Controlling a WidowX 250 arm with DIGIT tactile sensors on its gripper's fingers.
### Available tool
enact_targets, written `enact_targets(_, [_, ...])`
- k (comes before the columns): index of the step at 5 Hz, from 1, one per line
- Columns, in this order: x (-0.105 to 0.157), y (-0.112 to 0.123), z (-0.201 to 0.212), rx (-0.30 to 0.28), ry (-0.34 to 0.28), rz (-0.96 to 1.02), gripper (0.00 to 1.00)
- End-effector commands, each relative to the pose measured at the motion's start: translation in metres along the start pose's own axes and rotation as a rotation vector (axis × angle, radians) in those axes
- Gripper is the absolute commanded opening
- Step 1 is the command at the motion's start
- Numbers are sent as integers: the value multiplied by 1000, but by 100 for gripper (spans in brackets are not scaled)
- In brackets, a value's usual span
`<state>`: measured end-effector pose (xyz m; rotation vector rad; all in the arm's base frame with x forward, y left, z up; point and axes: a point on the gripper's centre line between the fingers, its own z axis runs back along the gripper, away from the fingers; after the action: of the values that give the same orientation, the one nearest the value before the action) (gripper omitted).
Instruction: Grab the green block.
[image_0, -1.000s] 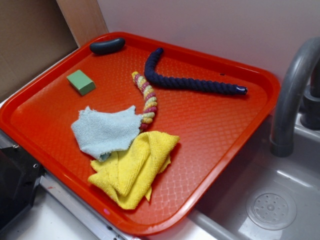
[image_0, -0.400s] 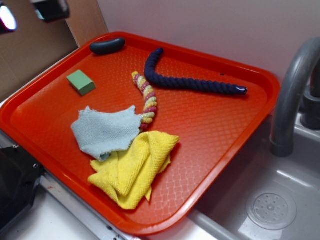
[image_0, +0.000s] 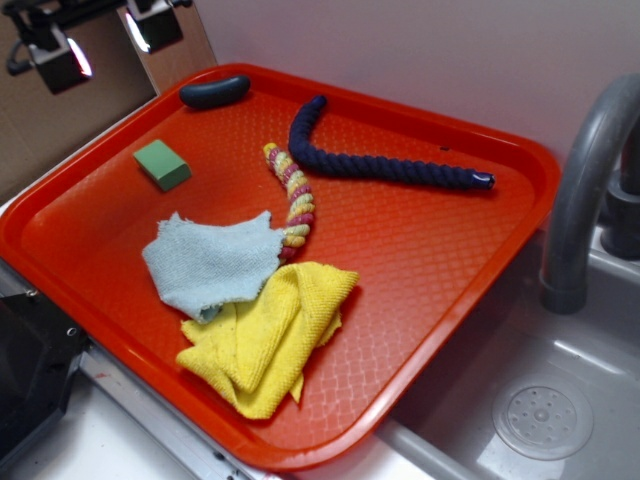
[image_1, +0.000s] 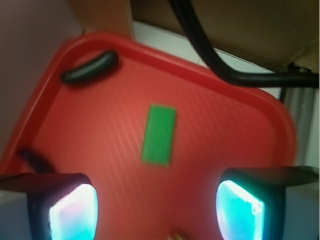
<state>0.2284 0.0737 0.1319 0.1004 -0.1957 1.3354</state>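
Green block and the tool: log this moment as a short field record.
target: green block, flat on the red tray, untouched
tool: tool open, high above the tray's far-left corner
alignment: wrist view shows the block ahead of the two pads, roughly centred
nearest neighbour: dark oblong object, apart from the block
cloths: blue-grey cloth overlapping the yellow cloth

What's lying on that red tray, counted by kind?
Cloths: 2, pale blue-grey cloth and yellow cloth
Ropes: 2, dark blue rope and yellow-and-pink rope
Blocks: 1, green block
Dark curved objects: 1
Total: 6
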Motion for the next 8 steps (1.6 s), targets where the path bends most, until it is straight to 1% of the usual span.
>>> enact_targets(1, [25, 5, -34, 37, -62, 125, 100])
enact_targets(2, [23, 5, -54, 66, -96, 93, 100])
enact_targets(3, [25, 8, -68, 75, -113, 78, 100])
enact_targets(4, [20, 18, -81, 98, -126, 43, 100])
enact_targets(5, [12, 30, -89, 100, -136, 21, 100])
enact_targets(6, [5, 38, -107, 95, -171, 7, 100])
enact_targets(7, [0, 40, -118, 63, -203, -7, 100])
enact_targets(8, [-7, 42, -121, 46, -180, -34, 100])
